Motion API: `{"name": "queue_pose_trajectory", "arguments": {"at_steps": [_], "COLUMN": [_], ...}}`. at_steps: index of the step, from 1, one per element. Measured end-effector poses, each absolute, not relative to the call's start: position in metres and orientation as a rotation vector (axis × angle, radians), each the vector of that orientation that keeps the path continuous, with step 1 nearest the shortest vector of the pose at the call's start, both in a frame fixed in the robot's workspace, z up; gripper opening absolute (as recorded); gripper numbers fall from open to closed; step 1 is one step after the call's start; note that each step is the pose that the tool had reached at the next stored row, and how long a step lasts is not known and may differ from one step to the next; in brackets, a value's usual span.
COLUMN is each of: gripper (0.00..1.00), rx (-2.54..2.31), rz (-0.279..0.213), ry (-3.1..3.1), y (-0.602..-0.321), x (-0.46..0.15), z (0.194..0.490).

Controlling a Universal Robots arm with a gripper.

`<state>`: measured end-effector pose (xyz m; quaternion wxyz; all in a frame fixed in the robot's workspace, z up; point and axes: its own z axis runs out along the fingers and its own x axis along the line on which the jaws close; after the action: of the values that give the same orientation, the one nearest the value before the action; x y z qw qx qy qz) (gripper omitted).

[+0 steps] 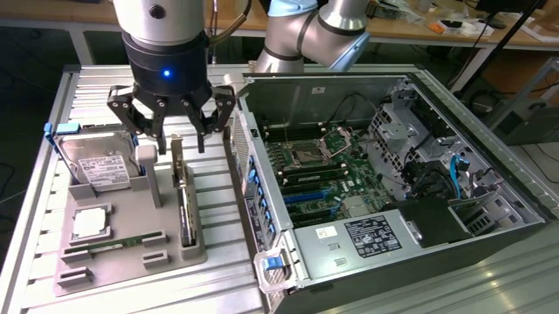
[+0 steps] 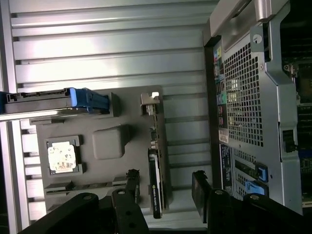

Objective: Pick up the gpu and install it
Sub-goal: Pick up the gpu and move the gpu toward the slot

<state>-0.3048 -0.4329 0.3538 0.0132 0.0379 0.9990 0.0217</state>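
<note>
Bright, even room light falls from above in the exterior view. The ribbed metal tabletop (image 1: 105, 85) gives back a pale sheen, the open computer case (image 1: 323, 98) is shadowed inside, and 1 blue lamp (image 1: 166, 72) glows above the claw (image 1: 177, 136). The wrist view is dimmer and bluish, with white glare bands across the tabletop and the claw nearly black.

Black multi-fingered claw (image 1: 177, 137): its silver jointed arm (image 1: 315, 33) is cut by the exterior view's upper edge, and in the wrist view the fingers (image 2: 127, 207) run out of frame. Thin dark circuit card, the gpu (image 1: 183, 203), directly beneath the claw: it stands edge-on, so its faces are hidden, and its lower edge is sunk in the grey moulded holder tray (image 1: 131, 265). Boxy silver hard drive (image 1: 101, 163), at the exterior view's left of the claw: label print too small to read. Open grey metal computer case (image 1: 315, 98), on the claw's other side: cropped by frame edges.
</note>
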Motion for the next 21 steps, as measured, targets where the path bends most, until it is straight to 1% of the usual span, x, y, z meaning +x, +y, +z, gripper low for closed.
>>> {"name": "queue_pose_trajectory", "arguments": {"at_steps": [21], "gripper": [0.56], "rx": [0.118], "rz": [0.068], "ry": [3.112], "y": [-0.446], "x": [-0.307], "z": [0.349]}}
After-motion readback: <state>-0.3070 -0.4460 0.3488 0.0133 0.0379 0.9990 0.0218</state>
